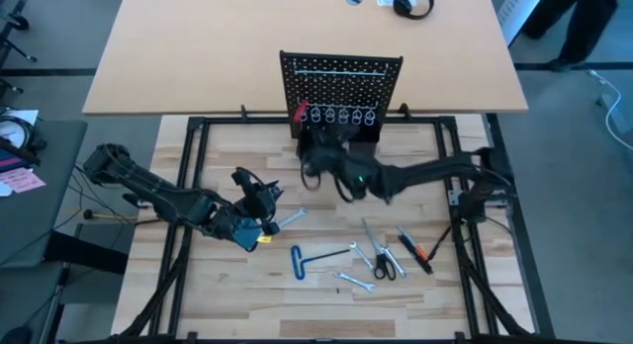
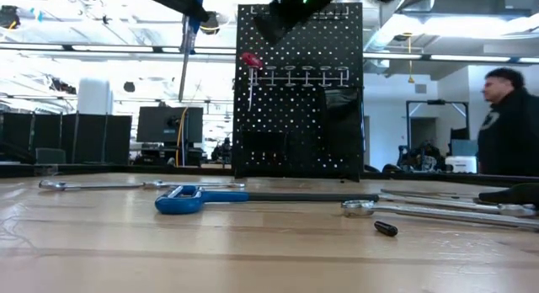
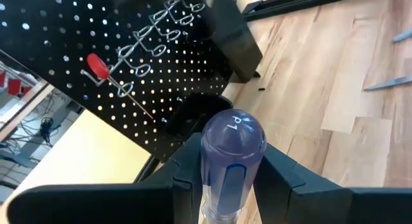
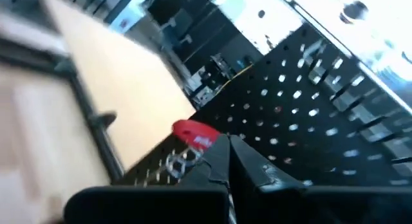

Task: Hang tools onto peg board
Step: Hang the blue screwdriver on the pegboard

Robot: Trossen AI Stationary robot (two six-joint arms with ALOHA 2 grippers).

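The left gripper (image 3: 232, 179), raised a little left of the table's middle, clasps a clear blue-handled screwdriver (image 3: 232, 153); if the handle slips or meets a silver ring hook (image 3: 143, 71) off-line, it could drop or jar the red-handled tool (image 3: 98, 65) already hung. The right gripper (image 4: 229, 161), fingers pinched together and empty, sits just beside that tool at the upright black perforated peg board (image 1: 341, 79), risking a knock. Other tools lie on the pale wood-plank table (image 1: 237, 295); an office and a person (image 2: 509, 125) lie beyond.
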